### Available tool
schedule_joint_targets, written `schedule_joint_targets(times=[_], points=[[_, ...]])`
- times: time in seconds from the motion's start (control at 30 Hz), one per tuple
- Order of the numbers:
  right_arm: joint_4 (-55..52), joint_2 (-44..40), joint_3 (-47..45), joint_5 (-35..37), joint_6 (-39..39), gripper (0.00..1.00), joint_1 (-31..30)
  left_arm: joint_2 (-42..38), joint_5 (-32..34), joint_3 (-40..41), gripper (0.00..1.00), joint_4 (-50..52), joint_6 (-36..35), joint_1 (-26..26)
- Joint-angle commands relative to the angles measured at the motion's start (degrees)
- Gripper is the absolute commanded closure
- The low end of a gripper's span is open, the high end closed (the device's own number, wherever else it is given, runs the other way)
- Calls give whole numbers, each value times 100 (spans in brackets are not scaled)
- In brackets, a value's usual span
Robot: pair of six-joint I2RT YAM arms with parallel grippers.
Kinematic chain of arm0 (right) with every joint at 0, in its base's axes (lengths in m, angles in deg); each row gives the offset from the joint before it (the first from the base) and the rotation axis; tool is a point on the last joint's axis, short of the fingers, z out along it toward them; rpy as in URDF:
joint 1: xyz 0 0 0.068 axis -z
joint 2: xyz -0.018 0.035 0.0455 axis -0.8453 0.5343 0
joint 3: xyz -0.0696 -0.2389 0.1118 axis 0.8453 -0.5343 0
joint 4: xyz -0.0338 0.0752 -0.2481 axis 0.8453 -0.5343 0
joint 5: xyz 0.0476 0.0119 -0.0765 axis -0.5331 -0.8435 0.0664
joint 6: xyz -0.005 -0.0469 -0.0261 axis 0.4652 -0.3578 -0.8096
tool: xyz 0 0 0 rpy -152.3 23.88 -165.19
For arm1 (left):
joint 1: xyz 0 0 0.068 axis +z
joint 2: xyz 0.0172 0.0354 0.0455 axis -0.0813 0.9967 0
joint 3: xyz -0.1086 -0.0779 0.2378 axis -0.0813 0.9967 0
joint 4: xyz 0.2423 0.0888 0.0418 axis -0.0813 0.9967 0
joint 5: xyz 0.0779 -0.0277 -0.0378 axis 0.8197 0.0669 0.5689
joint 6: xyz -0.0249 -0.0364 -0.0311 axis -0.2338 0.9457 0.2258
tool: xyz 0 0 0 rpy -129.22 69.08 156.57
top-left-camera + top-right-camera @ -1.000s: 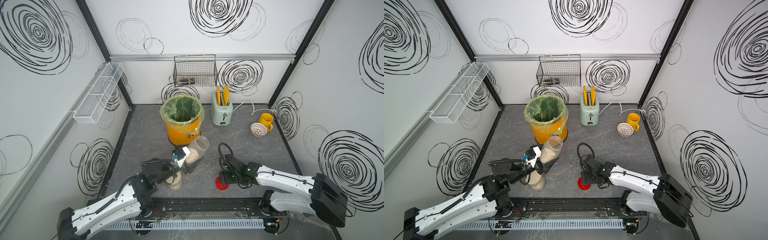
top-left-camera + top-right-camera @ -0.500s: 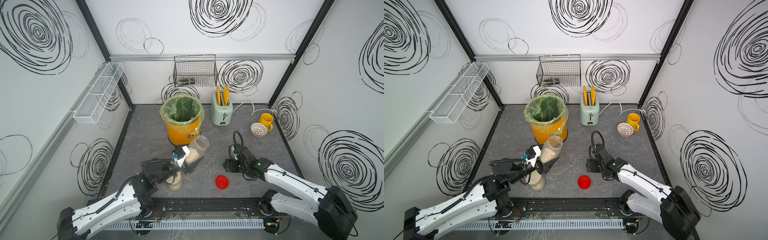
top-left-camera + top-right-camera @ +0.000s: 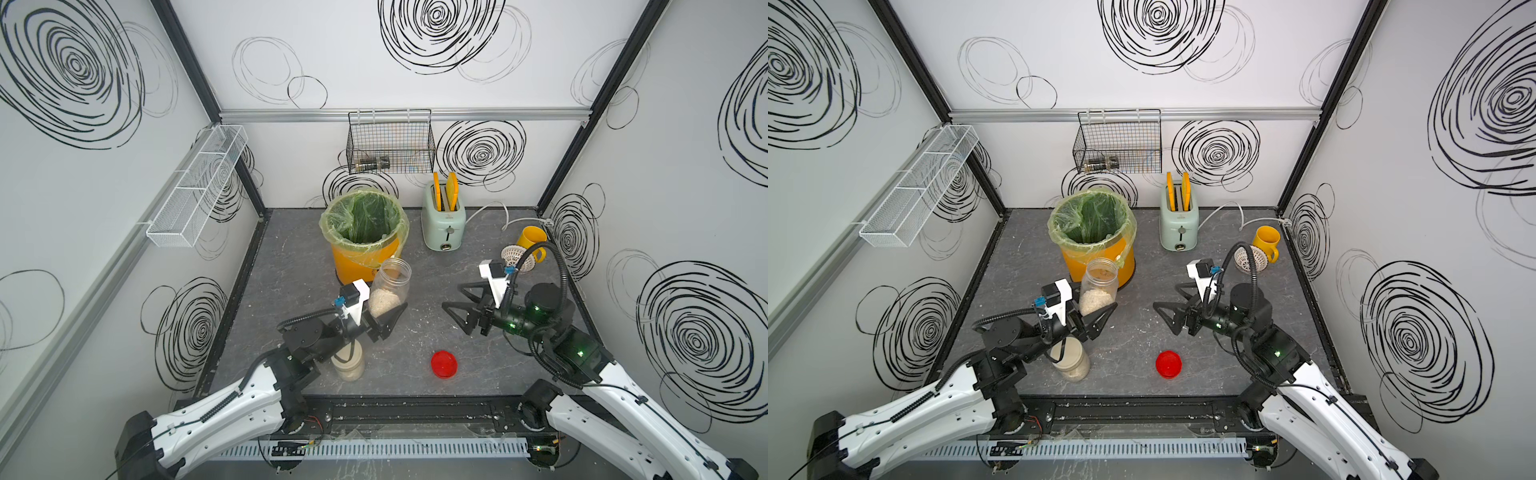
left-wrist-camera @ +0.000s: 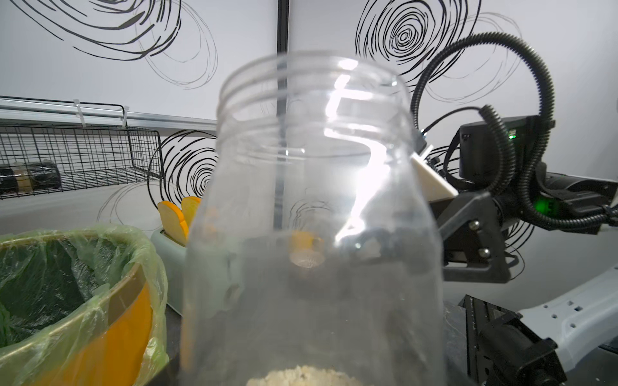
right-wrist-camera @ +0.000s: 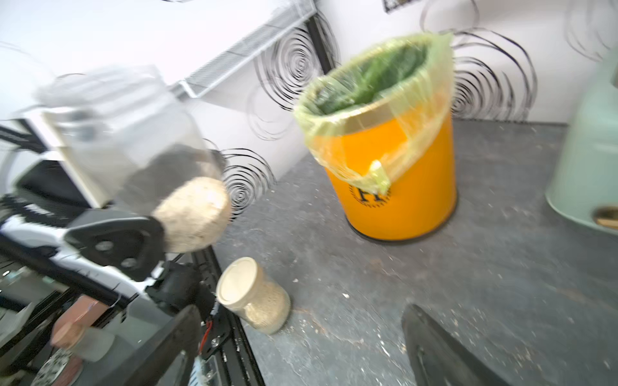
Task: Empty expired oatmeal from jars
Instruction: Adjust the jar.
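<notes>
My left gripper (image 3: 384, 311) is shut on the open clear jar (image 3: 390, 279), held tilted above the table right in front of the orange bucket (image 3: 353, 266). Oatmeal (image 3: 382, 301) fills the jar's lower part; in the left wrist view the jar (image 4: 311, 200) covers the jaws. The second jar (image 3: 348, 363), with a cream lid, stands upright under the left arm and shows in the right wrist view (image 5: 252, 295). A red lid (image 3: 444, 364) lies alone on the table. My right gripper (image 3: 454, 297) hovers open and empty, right of the held jar.
A mint toaster (image 3: 444, 224) stands at the back, with a yellow mug (image 3: 532, 241) and a white strainer (image 3: 515, 255) at back right. A wire basket (image 3: 390, 141) hangs on the back wall, a white rack (image 3: 195, 191) on the left wall. Crumbs dot the tabletop.
My right gripper left the red lid on the table, rose almost straight up, and its jaws opened wider. The left arm and its jar stayed put.
</notes>
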State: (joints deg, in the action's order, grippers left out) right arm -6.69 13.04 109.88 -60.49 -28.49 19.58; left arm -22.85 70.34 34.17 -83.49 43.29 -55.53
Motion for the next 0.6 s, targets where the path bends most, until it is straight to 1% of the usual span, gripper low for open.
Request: schedule_joint_targets(times=[0.0,0.13,0.2,0.27,0.33,0.4,0.57], points=[[807,243,396,-1093,-379,4,12,112,-411,-10,28,-833,165,33],[1491,621,626,-1608,-501,1,-170,298,-674,-75,28,-930,120,27],[1600,821,735,-1461,-695,2,-483,377,-771,-104,28,-976,124,16],[1535,1041,840,-1044,-1083,2,-906,452,-843,-143,28,-1002,116,7],[1511,1254,935,-836,-1335,2,-1192,508,-870,-183,28,-1016,102,-16],[1634,1460,962,-823,-1365,2,-1302,540,-883,-206,28,-1029,82,-28],[1973,1722,944,-858,-1258,2,-1305,589,-878,-233,27,-1042,11,-89]])
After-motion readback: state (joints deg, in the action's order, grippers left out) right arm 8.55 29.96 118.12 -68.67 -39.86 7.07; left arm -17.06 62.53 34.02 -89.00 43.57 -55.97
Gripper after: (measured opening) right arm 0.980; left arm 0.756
